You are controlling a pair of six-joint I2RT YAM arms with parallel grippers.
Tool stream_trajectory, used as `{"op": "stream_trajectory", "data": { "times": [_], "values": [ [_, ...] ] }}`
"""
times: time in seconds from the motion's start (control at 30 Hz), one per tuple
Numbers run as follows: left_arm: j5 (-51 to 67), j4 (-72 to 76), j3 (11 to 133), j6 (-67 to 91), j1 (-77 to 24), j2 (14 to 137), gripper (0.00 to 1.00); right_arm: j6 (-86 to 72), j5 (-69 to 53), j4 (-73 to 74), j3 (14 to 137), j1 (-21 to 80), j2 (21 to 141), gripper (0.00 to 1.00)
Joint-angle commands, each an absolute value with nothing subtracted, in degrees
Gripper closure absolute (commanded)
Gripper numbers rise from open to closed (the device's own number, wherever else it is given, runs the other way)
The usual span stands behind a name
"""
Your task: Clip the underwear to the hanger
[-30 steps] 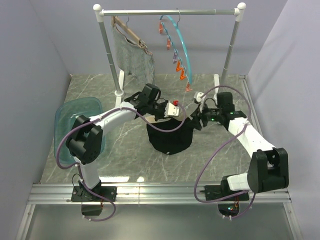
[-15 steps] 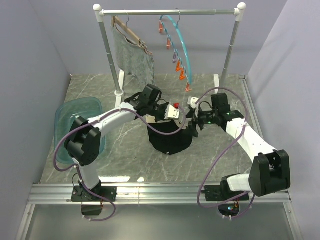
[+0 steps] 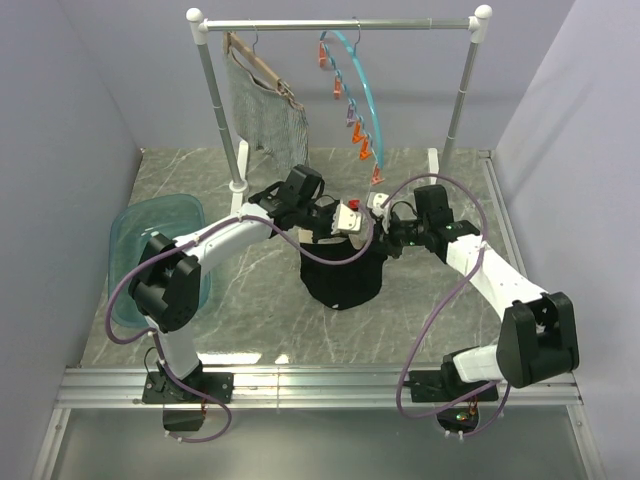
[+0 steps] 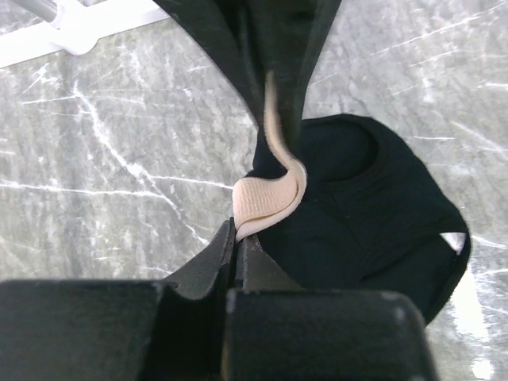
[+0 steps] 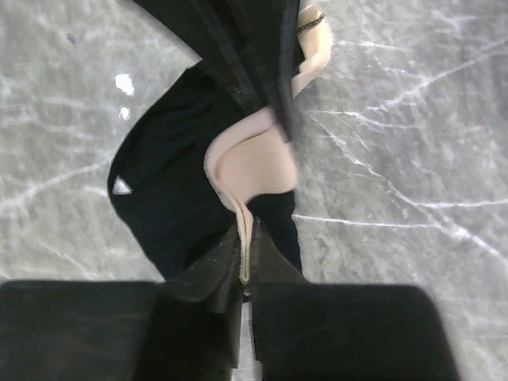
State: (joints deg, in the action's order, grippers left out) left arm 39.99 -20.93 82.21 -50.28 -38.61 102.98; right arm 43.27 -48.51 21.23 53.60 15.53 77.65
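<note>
The black underwear (image 3: 342, 278) hangs above the marble table, held up by its pale waistband between both grippers. My left gripper (image 3: 345, 222) is shut on the left part of the waistband (image 4: 266, 202); its jaws pinch the pale band in the left wrist view. My right gripper (image 3: 385, 236) is shut on the right part of the waistband (image 5: 252, 171), the folded band squeezed between its fingers. The teal hanger (image 3: 360, 85) with orange and purple clips hangs from the rail behind and above both grippers.
A brown wooden hanger with grey mesh cloth (image 3: 265, 105) hangs at the rail's left end. The white rack posts (image 3: 222, 110) stand at back left and back right. A teal tub (image 3: 135, 255) sits at the table's left edge.
My right gripper moved left to the underwear and shut on its waistband. The left gripper kept its grip and the garment rose slightly.
</note>
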Motion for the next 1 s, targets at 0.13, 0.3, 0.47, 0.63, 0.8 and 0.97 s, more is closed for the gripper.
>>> {"op": "stream_trajectory", "data": {
  "times": [0.13,0.3,0.47,0.63,0.8,0.97],
  "values": [
    [45.8,-21.6,82.9,-48.7,-38.8,100.6,0.82,38.8,-46.7,11.3,52.7,15.9,72.9,1.00],
    [47.5,-20.9,81.1,-48.6,-38.8,99.8,0.62,40.2,-47.7,12.2,52.4,15.9,70.8,1.00],
    [48.5,-20.4,81.7,-47.7,-38.5,100.5,0.60,42.4,-48.3,14.7,52.5,15.9,69.4,1.00],
    [50.4,-20.6,83.0,-45.7,-37.5,101.6,0.72,41.3,-48.3,14.2,51.9,15.8,68.3,1.00],
    [52.5,-19.7,83.1,-42.6,-36.6,101.5,0.96,40.5,-48.8,13.4,51.5,15.4,67.8,1.00],
    [52.5,-21.2,85.2,-43.2,-35.8,102.0,1.00,39.5,-51.1,14.1,52.1,11.3,67.8,0.57]
  ]
}}
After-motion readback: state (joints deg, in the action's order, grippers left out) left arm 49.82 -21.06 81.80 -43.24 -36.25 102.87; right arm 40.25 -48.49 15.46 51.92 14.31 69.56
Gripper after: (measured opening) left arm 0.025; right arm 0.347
